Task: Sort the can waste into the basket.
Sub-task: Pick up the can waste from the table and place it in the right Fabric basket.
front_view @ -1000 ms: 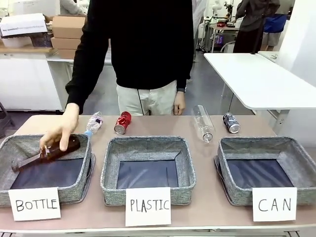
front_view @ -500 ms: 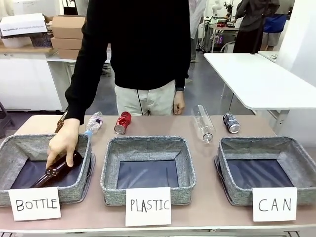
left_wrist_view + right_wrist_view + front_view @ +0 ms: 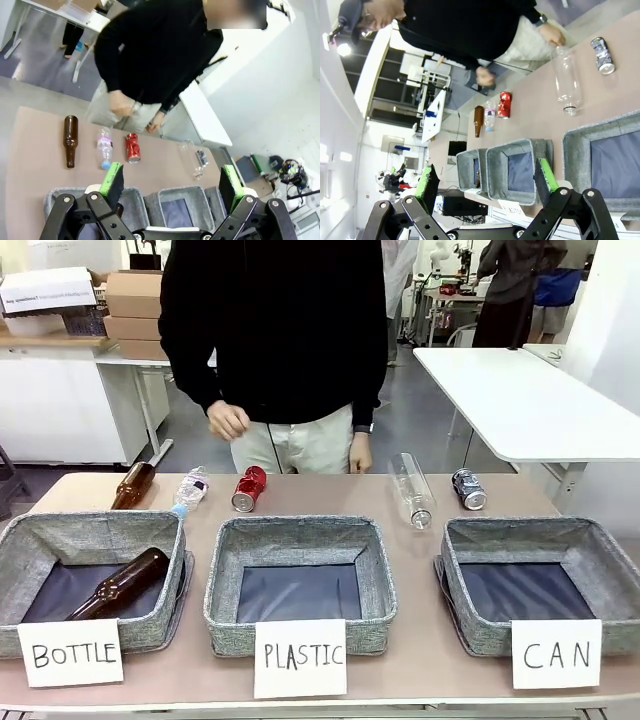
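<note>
The left tool [image 3: 171, 179] and right tool [image 3: 486, 179] gape empty. The silver can [image 3: 468, 489] lies at 11 o'clock of the basket [image 3: 530, 527], the red can [image 3: 248, 489] far off at 10. Both look light, slick and crushable (already dented): pinch gently across mid-body.

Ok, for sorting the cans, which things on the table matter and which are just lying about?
Job: red can; silver can; CAN basket.
Lying about: loose brown bottle; binned brown bottle; small plastic bottle; large clear bottle; BOTTLE basket; PLASTIC basket.
</note>
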### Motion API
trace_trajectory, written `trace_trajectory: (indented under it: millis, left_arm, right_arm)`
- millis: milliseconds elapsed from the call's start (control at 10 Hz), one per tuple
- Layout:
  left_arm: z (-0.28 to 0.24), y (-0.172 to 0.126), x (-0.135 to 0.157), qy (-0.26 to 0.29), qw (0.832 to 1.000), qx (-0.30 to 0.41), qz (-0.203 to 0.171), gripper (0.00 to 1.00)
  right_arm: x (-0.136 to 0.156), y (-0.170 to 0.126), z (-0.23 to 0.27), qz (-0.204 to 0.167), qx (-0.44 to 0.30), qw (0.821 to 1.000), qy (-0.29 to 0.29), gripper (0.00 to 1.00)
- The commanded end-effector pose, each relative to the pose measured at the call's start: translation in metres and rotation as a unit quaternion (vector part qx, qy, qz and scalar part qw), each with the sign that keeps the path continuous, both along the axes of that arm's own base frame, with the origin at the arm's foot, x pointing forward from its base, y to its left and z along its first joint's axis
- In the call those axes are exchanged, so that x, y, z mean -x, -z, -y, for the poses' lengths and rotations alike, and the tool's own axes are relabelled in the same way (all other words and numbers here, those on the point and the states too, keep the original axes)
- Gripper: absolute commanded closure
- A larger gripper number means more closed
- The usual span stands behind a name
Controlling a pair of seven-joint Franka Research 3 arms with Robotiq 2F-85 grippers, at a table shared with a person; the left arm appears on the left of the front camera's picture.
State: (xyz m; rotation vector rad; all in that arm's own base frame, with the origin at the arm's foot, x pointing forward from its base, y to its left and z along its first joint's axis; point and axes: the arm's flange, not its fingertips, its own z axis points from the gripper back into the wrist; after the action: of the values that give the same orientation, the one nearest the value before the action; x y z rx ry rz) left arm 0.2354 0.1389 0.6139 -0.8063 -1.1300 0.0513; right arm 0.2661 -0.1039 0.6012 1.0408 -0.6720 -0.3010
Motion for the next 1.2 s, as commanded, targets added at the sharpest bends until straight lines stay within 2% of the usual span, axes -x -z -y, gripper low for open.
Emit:
trace_trajectory:
  millis: [0, 100, 200, 300, 400, 500, 600, 700, 800, 900, 1000, 1100]
  left_arm:
    - [0.025, -0.014, -0.035, 0.061, 0.995, -0.06, -0.053, 0.0]
    - [0.053, -0.024, -0.08, 0.115, 0.982, -0.113, -0.102, 0.0]
    - [0.095, -0.025, -0.139, 0.141, 0.96, -0.18, -0.163, 0.0]
    - [0.127, -0.02, -0.183, 0.164, 0.94, -0.225, -0.198, 0.0]
    - [0.16, -0.01, -0.227, 0.134, 0.925, -0.267, -0.234, 0.0]
    - [0.202, 0.01, -0.264, 0.157, 0.899, -0.306, -0.273, 0.0]
    - [0.233, 0.034, -0.289, 0.167, 0.88, -0.335, -0.293, 0.0]
    - [0.258, 0.063, -0.304, 0.213, 0.867, -0.32, -0.318, 0.0]
    - [0.259, 0.077, -0.297, 0.257, 0.851, -0.281, -0.362, 0.0]
    - [0.255, 0.076, -0.293, 0.184, 0.885, -0.314, -0.291, 0.0]
    - [0.255, 0.076, -0.293, 0.184, 0.885, -0.314, -0.291, 0.0]
    - [0.272, 0.099, -0.309, 0.221, 0.864, -0.309, -0.329, 0.0]
  right_arm:
    - [-0.003, 0.001, -0.001, 0.015, -0.002, 1.0, -0.005, 0.0]
    - [-0.003, 0.001, -0.001, 0.015, -0.002, 1.0, -0.005, 0.0]
    - [-0.003, 0.001, -0.001, 0.015, -0.002, 1.0, -0.005, 0.0]
    - [-0.003, 0.001, -0.001, 0.015, -0.002, 1.0, -0.005, 0.0]
    - [-0.003, 0.001, -0.001, 0.015, -0.002, 1.0, -0.005, 0.0]
    - [-0.003, 0.001, -0.001, 0.015, -0.002, 1.0, -0.005, 0.0]
    - [-0.003, 0.001, -0.001, 0.015, -0.002, 1.0, -0.005, 0.0]
    - [-0.003, 0.001, -0.001, 0.015, -0.002, 1.0, -0.005, 0.0]
    - [-0.003, 0.001, -0.001, 0.015, -0.002, 1.0, -0.005, 0.0]
    - [-0.003, 0.001, -0.001, 0.015, -0.002, 1.0, -0.005, 0.0]
    - [-0.003, 0.001, -0.001, 0.015, -0.002, 1.0, -0.005, 0.0]
    - [-0.003, 0.001, -0.001, 0.015, -0.002, 1.0, -0.005, 0.0]
